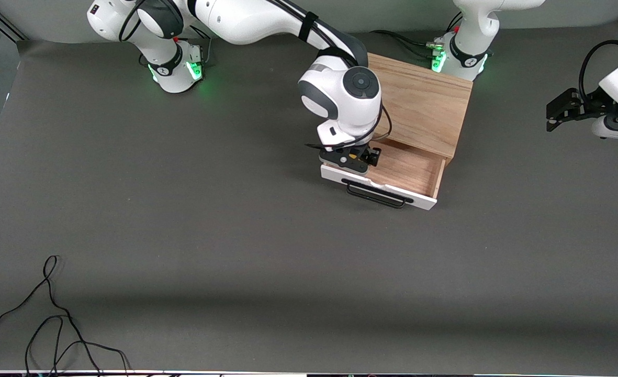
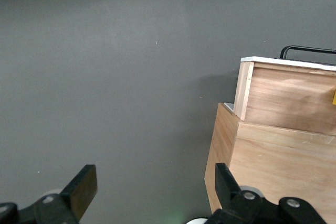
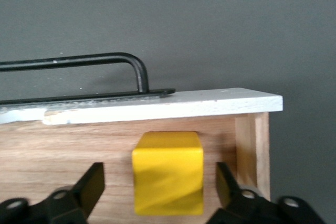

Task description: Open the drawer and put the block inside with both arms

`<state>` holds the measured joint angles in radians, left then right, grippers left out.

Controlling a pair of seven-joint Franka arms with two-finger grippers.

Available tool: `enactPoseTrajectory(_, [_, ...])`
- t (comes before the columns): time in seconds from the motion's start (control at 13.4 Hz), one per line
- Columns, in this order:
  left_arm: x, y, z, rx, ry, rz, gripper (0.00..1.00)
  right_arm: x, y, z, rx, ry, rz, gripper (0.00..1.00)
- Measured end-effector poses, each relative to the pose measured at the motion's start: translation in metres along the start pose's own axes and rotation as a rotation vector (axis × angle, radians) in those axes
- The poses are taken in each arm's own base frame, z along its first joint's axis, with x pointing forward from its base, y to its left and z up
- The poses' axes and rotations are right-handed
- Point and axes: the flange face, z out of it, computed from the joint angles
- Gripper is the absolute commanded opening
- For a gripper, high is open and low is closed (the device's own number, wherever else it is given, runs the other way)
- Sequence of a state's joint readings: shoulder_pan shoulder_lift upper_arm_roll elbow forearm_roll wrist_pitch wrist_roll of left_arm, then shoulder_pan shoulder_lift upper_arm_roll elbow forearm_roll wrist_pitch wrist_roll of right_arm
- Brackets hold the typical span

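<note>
White-fronted light wood drawer (image 1: 411, 170) pulled out; small yellow cube (image 3: 168, 174) lies inside by the front panel. Right end effector (image 3: 160, 187) fingers spread, cube loose between; lifting crooked could drag it. Left end effector (image 2: 152, 192) open, empty, waits over table (image 1: 183, 235).

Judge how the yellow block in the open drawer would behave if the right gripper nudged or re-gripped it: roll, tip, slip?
The block has flat faces, so it would likely slide, not roll. It looks rigid and probably light. Its smooth sides might slip between the open right gripper fingers. The left gripper waits aside.
</note>
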<state>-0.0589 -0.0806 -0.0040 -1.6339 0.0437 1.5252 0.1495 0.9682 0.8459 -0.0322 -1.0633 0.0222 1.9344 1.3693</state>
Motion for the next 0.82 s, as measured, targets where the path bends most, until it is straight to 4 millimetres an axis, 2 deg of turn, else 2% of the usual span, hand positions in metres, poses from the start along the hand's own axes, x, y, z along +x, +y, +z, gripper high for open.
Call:
enactPoseTrajectory(0.15, [0.0, 0.0, 0.0, 0.0, -0.001, 0.0, 1.0, 0.0, -0.001, -0.018, 0.002, 0.001, 0.0, 1.0])
enactPoseTrajectory(0.22, [0.0, 0.0, 0.0, -0.001, -0.001, 0.0, 1.0, 0.001, 0.001, -0.033, -0.005, 0.0, 0.001, 1.0])
enactPoseTrajectory(0.37, [0.0, 0.0, 0.0, -0.001, -0.001, 0.0, 1.0, 0.002, 0.009, -0.078, -0.024, -0.002, 0.005, 1.0])
enactPoseTrajectory(0.52, [0.0, 0.0, 0.0, -0.001, -0.002, 0.0, 1.0, 0.01, 0.026, -0.129, -0.039, 0.0, 0.02, 1.0])
enactPoseTrajectory(0.67, [0.0, -0.001, 0.0, -0.001, -0.002, -0.002, 1.0, 0.031, 0.05, -0.171, -0.068, -0.005, 0.014, 1.0])
enactPoseTrajectory(0.82, [0.0, -0.003, 0.001, -0.002, -0.002, -0.005, 1.0, 0.079, 0.084, -0.208, -0.087, -0.019, -0.015, 1.0])
